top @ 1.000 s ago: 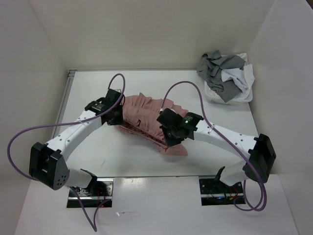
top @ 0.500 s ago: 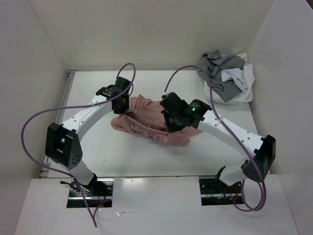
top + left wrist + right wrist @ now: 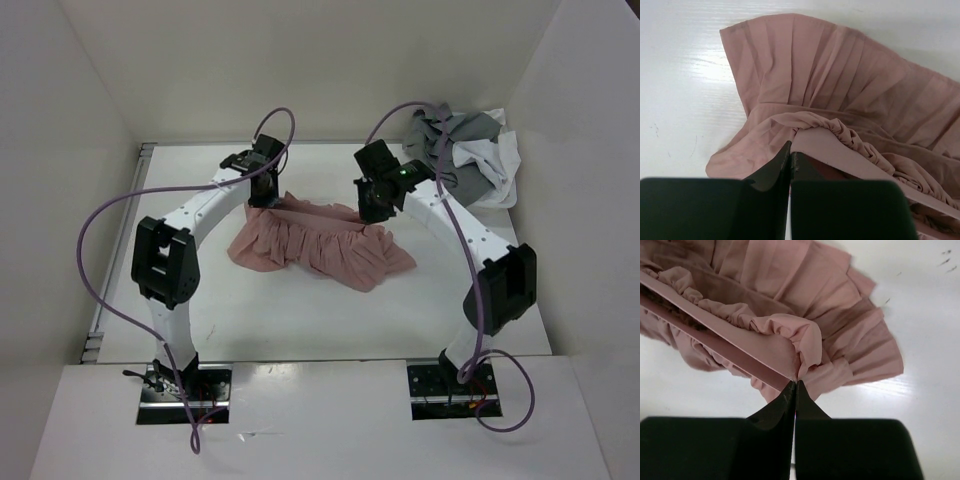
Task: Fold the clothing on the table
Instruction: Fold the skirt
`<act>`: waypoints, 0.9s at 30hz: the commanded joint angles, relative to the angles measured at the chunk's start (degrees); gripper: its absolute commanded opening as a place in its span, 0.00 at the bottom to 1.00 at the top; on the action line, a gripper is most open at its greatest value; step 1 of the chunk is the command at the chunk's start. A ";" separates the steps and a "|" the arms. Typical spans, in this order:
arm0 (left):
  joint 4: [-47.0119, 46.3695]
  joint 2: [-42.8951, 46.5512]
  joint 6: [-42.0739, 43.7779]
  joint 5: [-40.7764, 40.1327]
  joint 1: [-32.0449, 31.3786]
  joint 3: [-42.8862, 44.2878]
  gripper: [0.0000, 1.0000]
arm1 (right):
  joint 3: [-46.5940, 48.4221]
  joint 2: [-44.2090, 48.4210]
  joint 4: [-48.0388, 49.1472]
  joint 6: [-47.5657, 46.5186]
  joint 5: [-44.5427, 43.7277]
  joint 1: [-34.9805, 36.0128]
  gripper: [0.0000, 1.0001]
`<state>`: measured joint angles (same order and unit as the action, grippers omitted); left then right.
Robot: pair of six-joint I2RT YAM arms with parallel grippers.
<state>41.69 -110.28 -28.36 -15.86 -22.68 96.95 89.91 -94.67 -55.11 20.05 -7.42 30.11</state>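
Both claws are pinched fully closed on the gathered edge of the clothing [image 3: 320, 245]. In the left wrist view, the left gripper [image 3: 791, 150] has its two fingers pressed together over a fold of pink fabric just beside the elastic ruffle. In the right wrist view, the right gripper [image 3: 796, 386] nips the ruffled band where it curls over, and the pleats fan away beyond it.

A second ago the claws sat over a bunched-up garment near the middle of the table [image 3: 300, 320]. Half a second ago they were partway out. Now both arms have swung toward 12 o'clock, with the left claw at about 11 o'clock and the right at about 1 o'clock. They are about as far apart as before and have carried the held edge with them.

The garment is now drawn out into a wider band running from 9 to 3 o'clock, just beyond the table's centre. Its gathered top edge is stretched between the two claws and raised a little. The loose pleated part trails on the tabletop toward 6 o'clock.

The heap of the grey garment [image 3: 465, 125] and the white garment [image 3: 495, 160] at the 2 o'clock corner lies as it did before. The right arm's cable now crosses in front of it.
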 commanded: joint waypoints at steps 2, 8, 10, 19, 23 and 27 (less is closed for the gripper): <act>-0.82 -3.44 1.99 -3.83 1.75 5.70 0.00 | 5.80 -5.32 2.55 -3.35 -0.31 -2.59 0.00; -1.35 -9.59 2.52 -5.15 2.28 12.73 0.00 | 13.27 -13.68 3.08 -3.88 -1.36 -4.26 0.00; -0.74 -12.23 2.52 -7.07 2.29 16.51 0.00 | 15.73 -16.94 3.08 -3.88 -2.33 -4.79 0.00; -0.21 -18.65 3.13 -8.31 3.43 27.23 0.02 | 22.76 -25.55 3.87 -3.88 -6.55 -10.77 0.00; -0.21 -24.27 3.13 -8.84 3.43 33.65 0.14 | 26.88 -30.03 4.40 -3.88 -5.95 -13.49 0.00; 2.23 -31.38 2.09 -8.31 3.43 41.99 0.19 | 28.48 -33.99 5.54 -3.88 -4.88 -14.72 0.00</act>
<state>41.89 -137.34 -26.98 -21.15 -20.71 134.47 116.09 -126.15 -49.91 16.86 -9.61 16.97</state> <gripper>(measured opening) 0.183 0.003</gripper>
